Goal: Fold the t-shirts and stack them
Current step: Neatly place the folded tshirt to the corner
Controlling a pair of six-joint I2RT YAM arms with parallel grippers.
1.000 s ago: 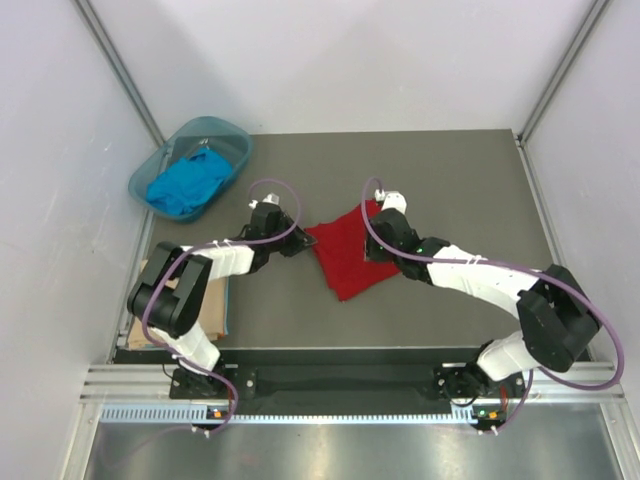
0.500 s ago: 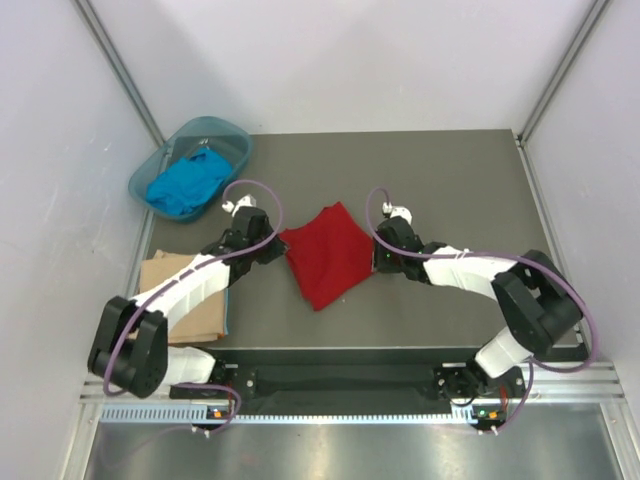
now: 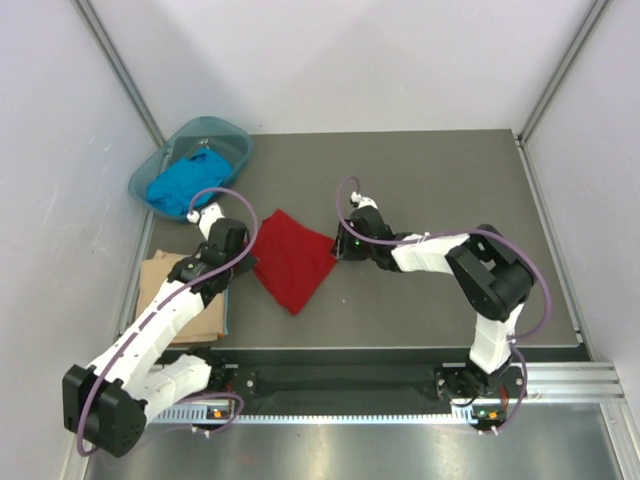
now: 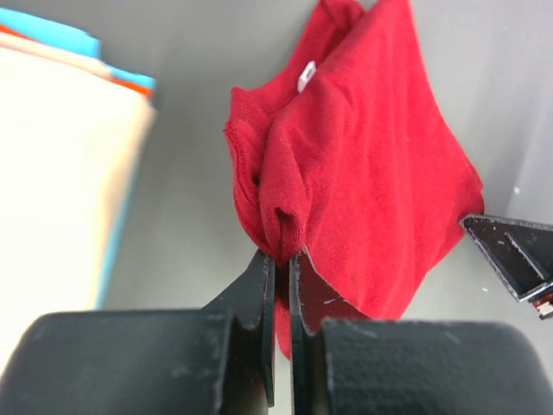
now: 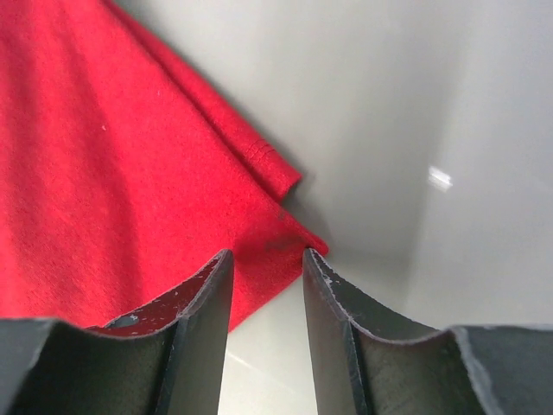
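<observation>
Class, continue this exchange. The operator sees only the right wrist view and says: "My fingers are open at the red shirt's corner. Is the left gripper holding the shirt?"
Observer: Yes, the left gripper is shut on a bunched fold of the red shirt.
Operator: What lies nearby?
Observer: A folded tan shirt lies just to its left.
Operator: And the blue one?
Observer: The blue shirt sits crumpled in the teal basin.

A translucent teal basin (image 3: 238, 140) sits at the far left corner of a dark grey table (image 3: 450, 180).
</observation>
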